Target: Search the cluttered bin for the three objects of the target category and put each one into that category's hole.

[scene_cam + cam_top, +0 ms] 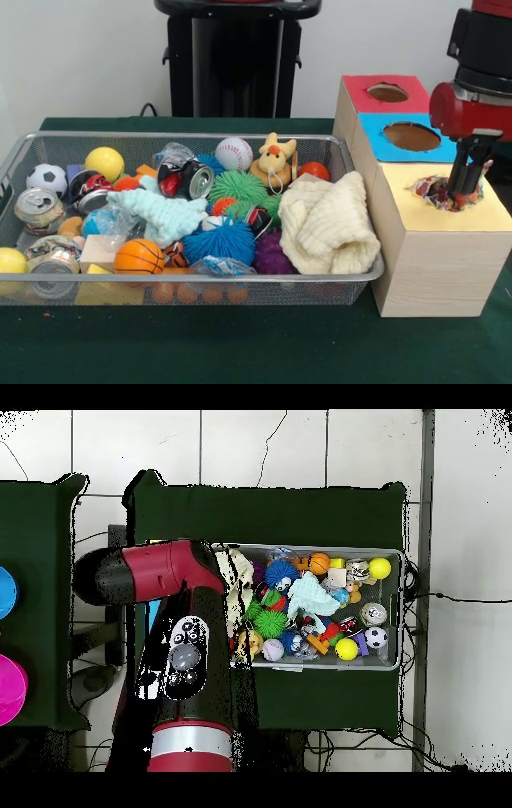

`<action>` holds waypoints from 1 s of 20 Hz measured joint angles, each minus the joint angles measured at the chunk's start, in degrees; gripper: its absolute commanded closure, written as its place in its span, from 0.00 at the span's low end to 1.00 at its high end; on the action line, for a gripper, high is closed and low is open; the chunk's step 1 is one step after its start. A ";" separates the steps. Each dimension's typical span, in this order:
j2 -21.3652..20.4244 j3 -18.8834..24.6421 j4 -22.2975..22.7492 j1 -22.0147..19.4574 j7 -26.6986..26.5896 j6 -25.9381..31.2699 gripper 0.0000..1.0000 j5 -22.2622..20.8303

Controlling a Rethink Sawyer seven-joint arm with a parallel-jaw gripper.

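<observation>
A crumpled, multicoloured wrapper [436, 193] is seen at the mouth of the hole [445, 194] in the yellow panel of the wooden sorting box [428, 264], with the gripper [464, 192] lowered straight into the same opening from above. Whether the fingers are pinching the wrapper or have parted from it cannot be told, since their tips are hidden below the rim and against the crinkled foil. The wrapper is judged to lie directly under and just beside the gripper, so a straight vertical lift is all that the coming move would seem to call for; no long axis can be made out in so bunched a thing. The blue panel's hole [411, 136] and the red panel's hole [387, 93] stand behind it, both apparently unfilled. The wire bin [200, 286] is set close beside the box, to its left in the front view, and is heaped with balls, crushed cans, spiky rubber toys, a cream knitted cloth [330, 224] and more crinkled plastic bags [112, 218], among which any further wrappers would have to be searched for. Bin and box are placed on a dark green table covering [240, 344], with a pale wall behind. From overhead, the red arm [175, 574] is shown stretched across the box, hiding it, and a light tiled floor [300, 444] is seen around the table.
</observation>
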 measured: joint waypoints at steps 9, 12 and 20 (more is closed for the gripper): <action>-0.42 -4.19 -3.10 2.98 0.00 2.01 1.00 -0.13; -0.91 -5.30 -3.59 3.96 0.00 3.22 1.00 -0.12; -2.73 -7.45 -3.76 5.27 0.00 3.97 1.00 0.07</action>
